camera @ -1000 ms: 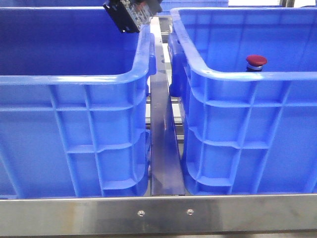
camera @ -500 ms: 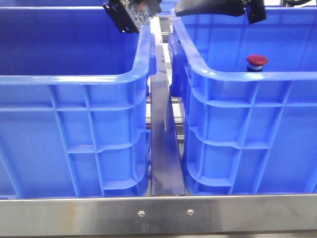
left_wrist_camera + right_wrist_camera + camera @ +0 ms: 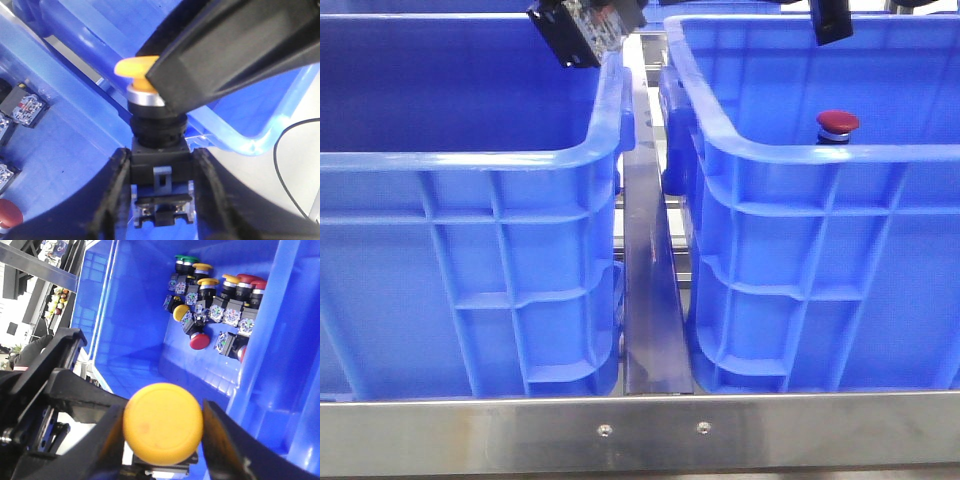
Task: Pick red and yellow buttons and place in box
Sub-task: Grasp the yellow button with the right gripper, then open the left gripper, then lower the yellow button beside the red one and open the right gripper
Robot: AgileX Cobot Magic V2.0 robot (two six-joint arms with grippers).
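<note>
One yellow button is held between both grippers. In the left wrist view my left gripper (image 3: pixel 161 160) is shut on its black body (image 3: pixel 160 145). Its yellow cap (image 3: pixel 131 67) and silver collar are partly hidden by the right gripper's dark finger (image 3: pixel 235 50). In the right wrist view my right gripper (image 3: pixel 164 412) closes on the yellow cap (image 3: pixel 162 422) from both sides. A red button (image 3: pixel 838 123) stands inside the right blue crate (image 3: pixel 840 155). The left gripper (image 3: pixel 582 30) shows at the top of the front view.
The left blue crate (image 3: pixel 470 160) stands beside the right one, with a steel rail (image 3: pixel 648 280) between them. Several red, yellow and green buttons (image 3: pixel 215 295) lie together in a crate's far corner. Part of the right arm (image 3: pixel 830 20) hangs over the right crate.
The right arm came in over the right crate, then rose until only a small part shows. The left gripper and red button have not moved.
</note>
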